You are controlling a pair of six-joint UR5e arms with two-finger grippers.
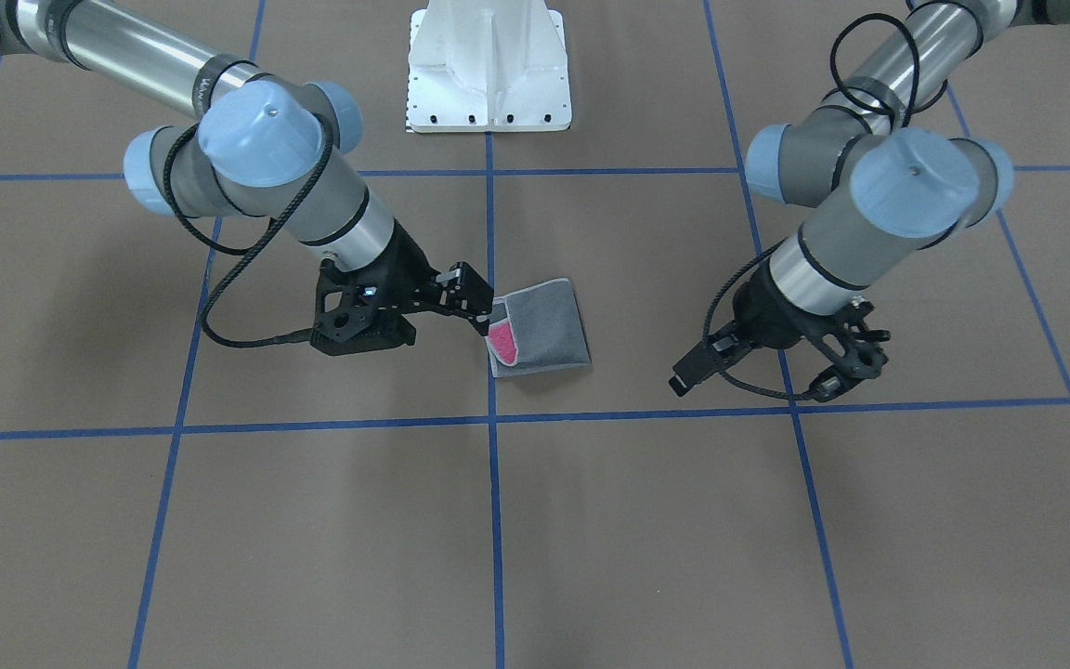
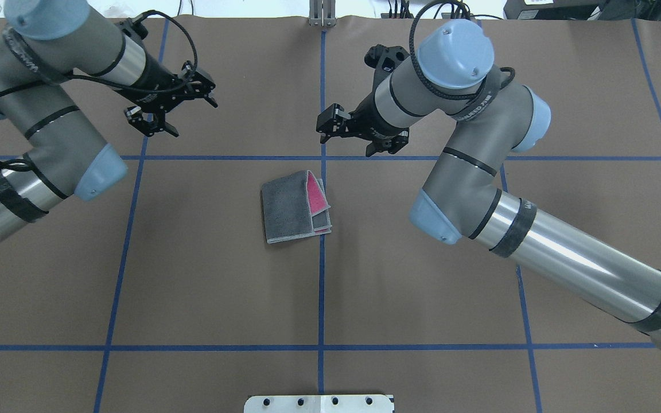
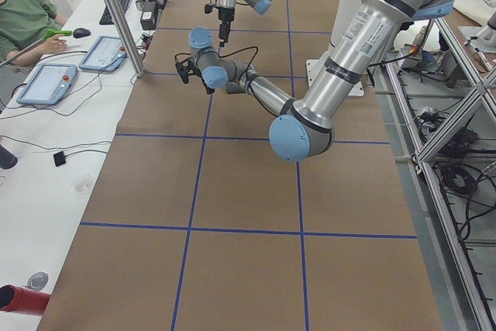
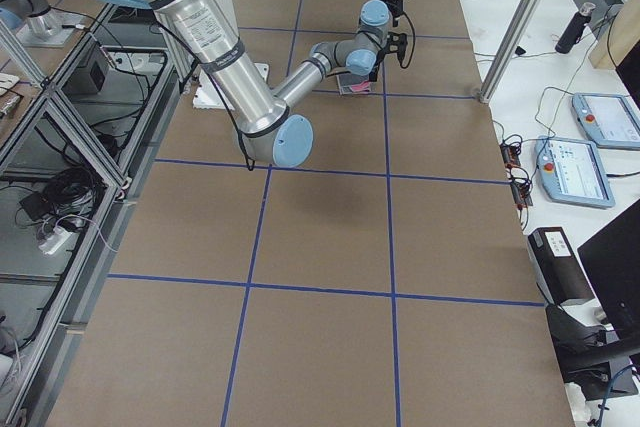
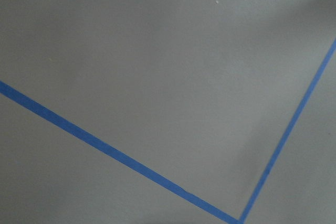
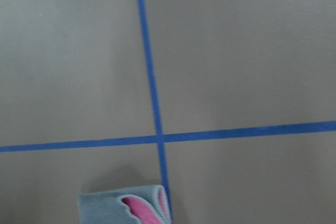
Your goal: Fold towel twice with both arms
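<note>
The towel lies folded into a small grey square near the table's middle, with a pink flap showing along one edge. It also shows in the overhead view and at the bottom of the right wrist view. My right gripper is open and empty, just above the towel's pink-flap edge; in the overhead view it hangs just beyond the towel. My left gripper looks open and empty, well off to the towel's side, as the overhead view shows. The left wrist view shows only bare table.
The brown table top is marked with blue tape lines. The white pedestal base stands at the robot's side of the table. A side table with tablets and a seated person runs along the far edge.
</note>
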